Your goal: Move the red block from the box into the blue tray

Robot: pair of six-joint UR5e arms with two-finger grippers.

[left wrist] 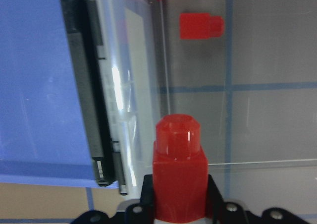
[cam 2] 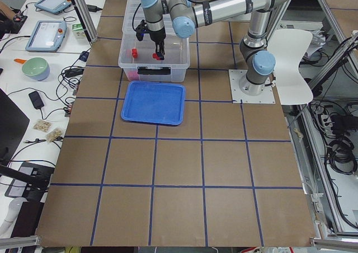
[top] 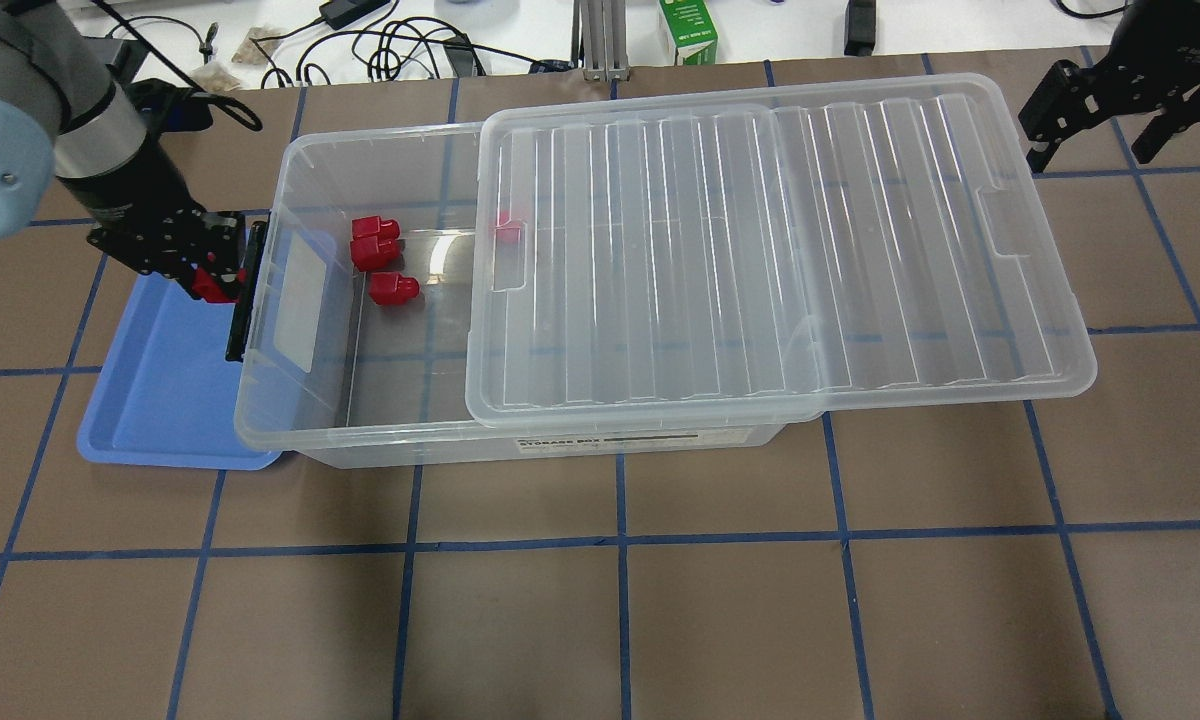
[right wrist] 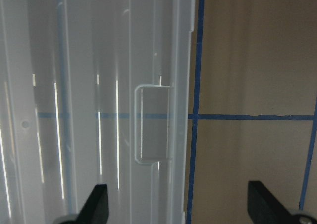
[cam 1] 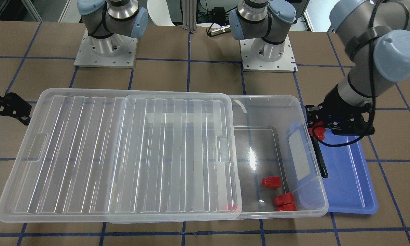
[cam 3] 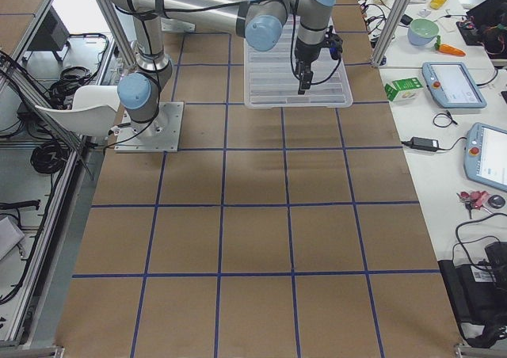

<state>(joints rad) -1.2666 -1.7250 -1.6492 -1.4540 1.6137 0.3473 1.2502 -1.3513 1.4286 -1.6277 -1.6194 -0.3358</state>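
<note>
Directions by clock face as read in the overhead view.

1. Worktop [top: 620, 600]: brown surface marked in squares by blue tape lines; carried all items below.
2. Box [top: 380, 435]: large clear bin lying lengthwise from 9 to 3 o'clock; its 9 o'clock part stood uncovered.
3. Lid [top: 760, 250]: ribbed clear panel resting on the box, offset toward 3 o'clock and overhanging that end.
4. Blue tray [top: 160, 400]: shallow, with a raised rim, at 9 o'clock of the box and tucked partly under its end rim; nothing lay on its visible floor.
5. Left gripper [top: 200, 275]: at the tray's 12 o'clock end, just beside the box's end wall; fingers clamped on the red block.
6. Right gripper [top: 1095, 140]: at 2 o'clock of the lid, by its 3 o'clock end; jaws spread wide and holding nothing; in the wrist view one fingertip [right wrist: 99, 204] showed over the lid's edge, the other over bare worktop.
7. Black latch [top: 245, 300]: narrow bar on the box's 9 o'clock end wall, between tray and box interior.
8. Red block [cam 1: 318, 132]: held in the left gripper, nub pointing away from the fingers; outside the box, at the tray's 12 o'clock edge just beside the latch; contact with the tray could not be told.
9. Loose red blocks: two touching [top: 373, 243] and one just beside them at 5 o'clock [top: 393, 289], on the box floor in the uncovered part; a fourth [top: 507, 232] partly hidden under the lid's edge.
</note>
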